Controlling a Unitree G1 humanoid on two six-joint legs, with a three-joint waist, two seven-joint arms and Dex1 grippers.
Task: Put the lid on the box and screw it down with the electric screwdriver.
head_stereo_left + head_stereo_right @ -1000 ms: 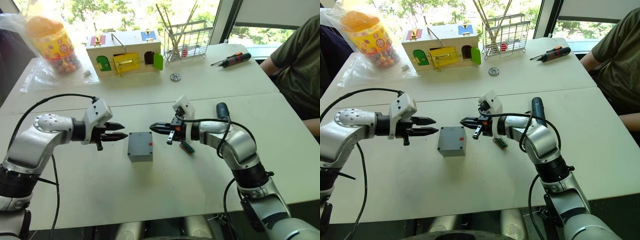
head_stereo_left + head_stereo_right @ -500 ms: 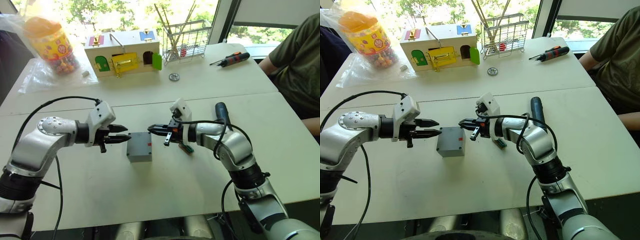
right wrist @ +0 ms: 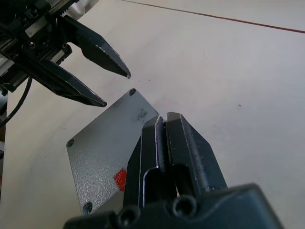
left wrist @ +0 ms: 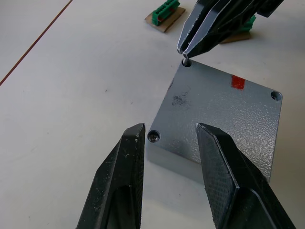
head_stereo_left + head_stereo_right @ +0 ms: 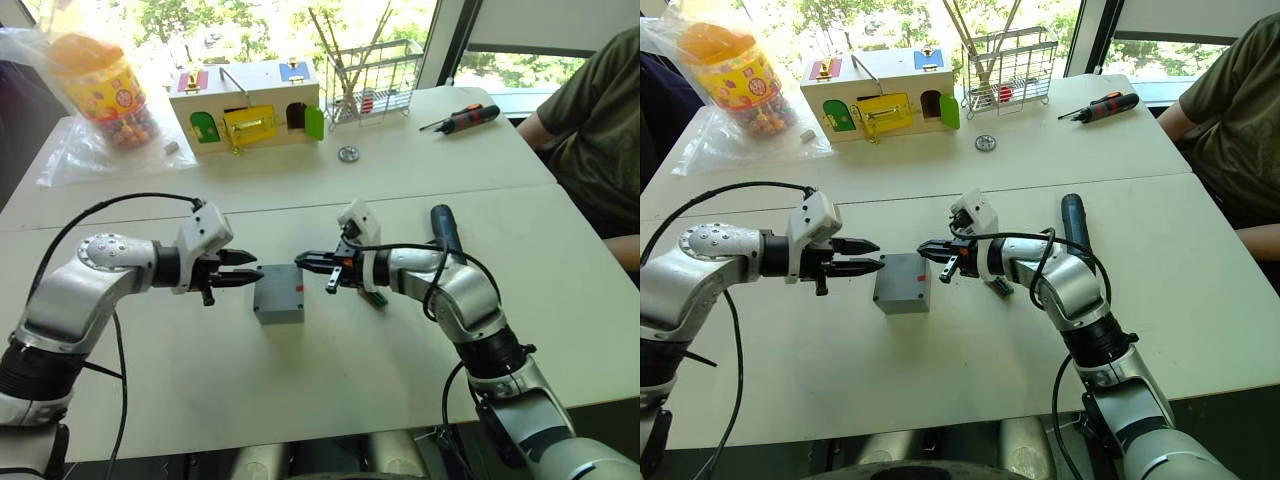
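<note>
Right gripper (image 5: pixel 925 248): fingers pressed together, tips at the far-right corner hole of the lid (image 4: pixel 224 107). In the left wrist view something small and pale showed at the very tips, right over the hole; probably a screw, too small to be sure.

Left gripper (image 5: pixel 875 256): fingers apart with a clear gap, holding nothing, tips just off the lid's left edge, not touching it.

Lid sat flush on the box (image 5: pixel 902 297), red mark up, near the middle of the white table (image 5: pixel 940 380). One corner hole nearest the left gripper seemed to hold a dark screw head; the hole beyond the red mark looked empty.

Change over the last second: the right gripper had come down a little at the lid's corner, and the left one had shifted slightly. Box itself had not shifted.

Judgement: lid placement done; screws being seated by hand at the corners.

Electric screwdriver (image 5: pixel 1074 222) lay untouched on the table behind the right forearm, so driving had not begun.

A green connector (image 4: pixel 163 13) lay just right of the box.
</note>
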